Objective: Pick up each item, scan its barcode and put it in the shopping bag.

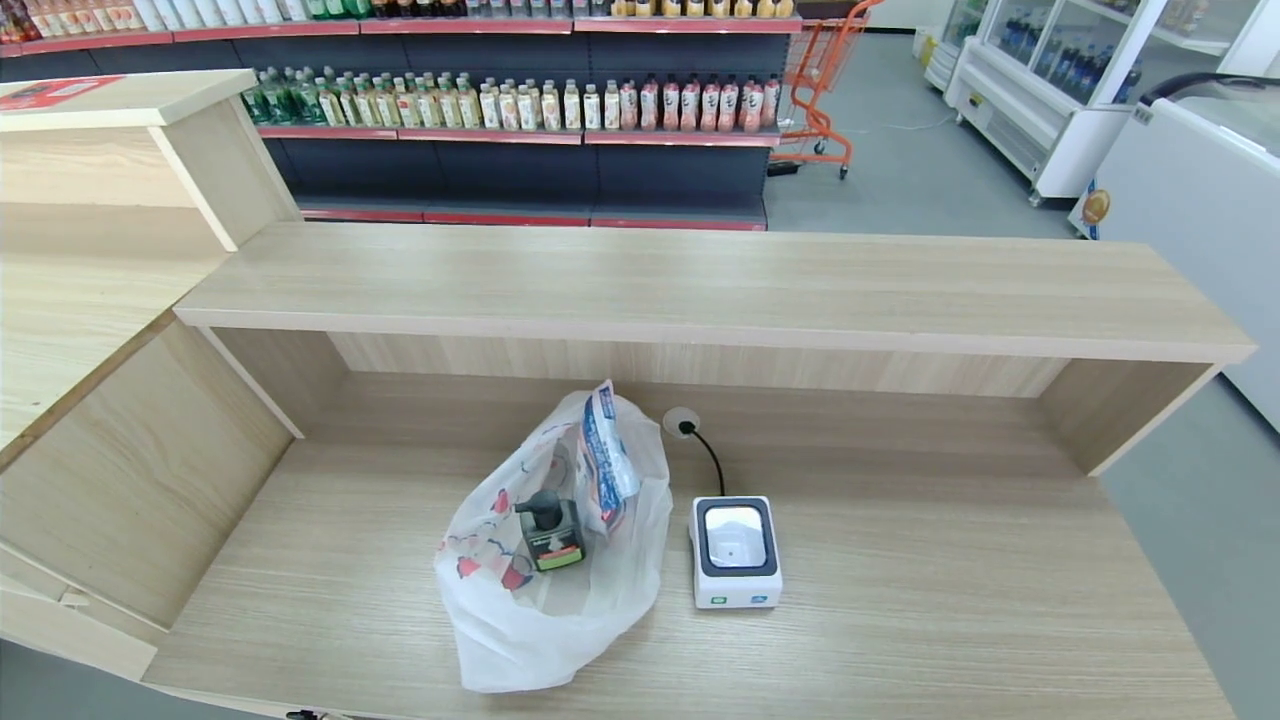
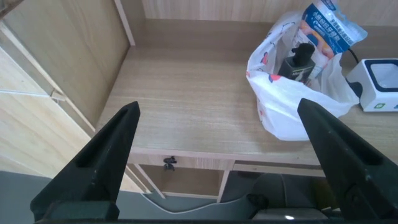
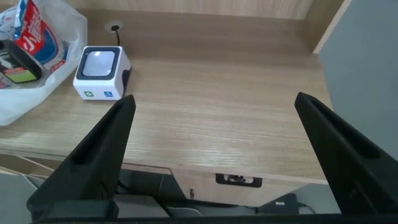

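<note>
Head view: the shopping bag (image 1: pixel 555 600) sits in the middle of the counter (image 1: pixel 900 600). It is thin white film, slumped and open at the top. Inside it a dark pump bottle (image 1: pixel 550 530) stands upright, and a blue-and-white pouch (image 1: pixel 605 455) leans at the far side of the bag, its top poking out. The bag looks soft and slippery and would likely collapse if pulled by one wall, so its rim or handles seem the safer hold. The bottle is stiff and probably the heavier item. It is better taken around its body than by the pump head. The pouch seems light and crinkly, best pinched at its upper edge. Just right of the bag lies the scanner (image 1: pixel 735 550), window up, with its cable (image 1: pixel 708 455) running to the far wall. The upper ledge (image 1: pixel 700 285) overhangs the far part of the counter and limits any approach from above there.

Left wrist view: the left gripper (image 2: pixel 219 109) hangs over the near left edge of the counter, fingers spread wide and holding nothing. It is well apart from the bag, which lies farther right.

Right wrist view: the right gripper (image 3: pixel 216 99) hangs over the near right edge, also spread and holding nothing. The scanner stands between it and the bag.
</note>
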